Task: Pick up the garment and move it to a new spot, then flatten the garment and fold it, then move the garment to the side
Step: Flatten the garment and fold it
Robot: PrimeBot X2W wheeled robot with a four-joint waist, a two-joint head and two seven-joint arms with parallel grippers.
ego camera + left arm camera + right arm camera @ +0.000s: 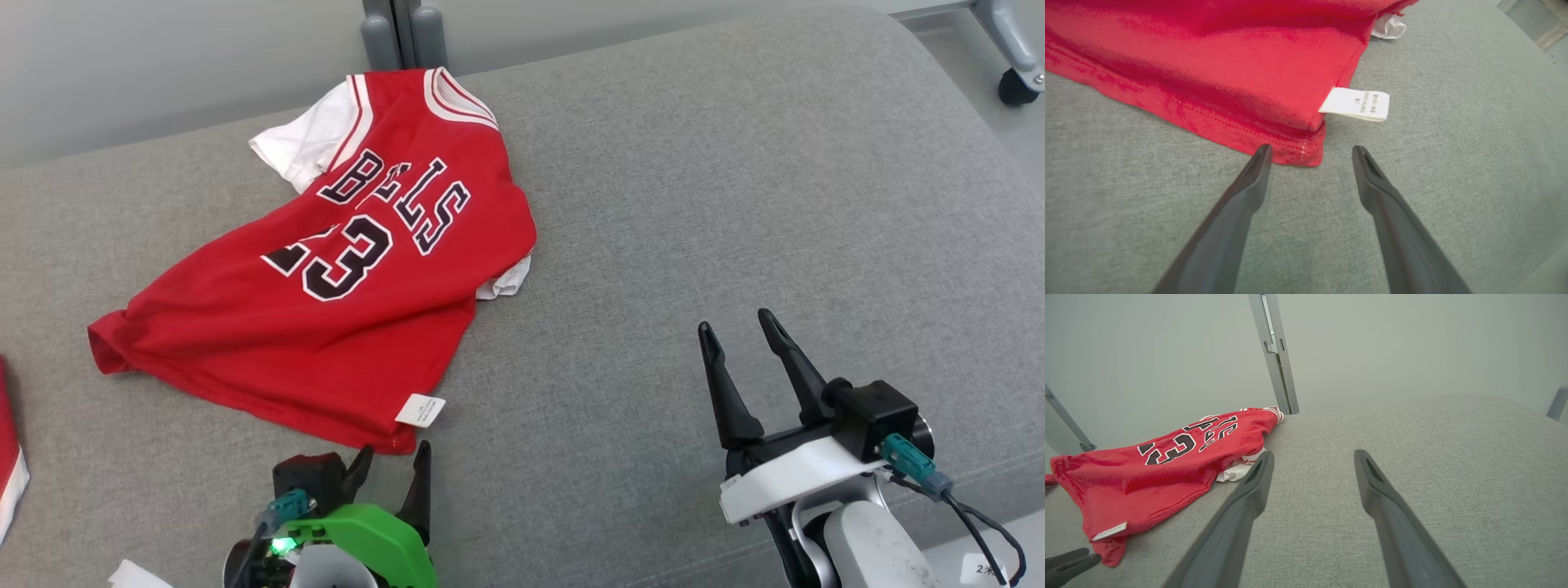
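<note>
- Garment (245,327): red jersey with dark "23" and lettering, white sleeve parts showing at its far and right edges. It lies rumpled on the left half of the surface, collar at the far edge, hem toward me.
- Care label (1355,105): white, sticking out of the side seam at the near hem corner.
- My left gripper (395,449): fingers apart, empty, with the tips just short of that hem corner, one on either side of it.
- My right gripper (735,320): fingers apart, empty, over bare fabric well to the right of the garment.
- Surface (735,180): grey woven padding.
- Second red-and-white cloth (8,457): at the left edge, cut off by the frame.
</note>
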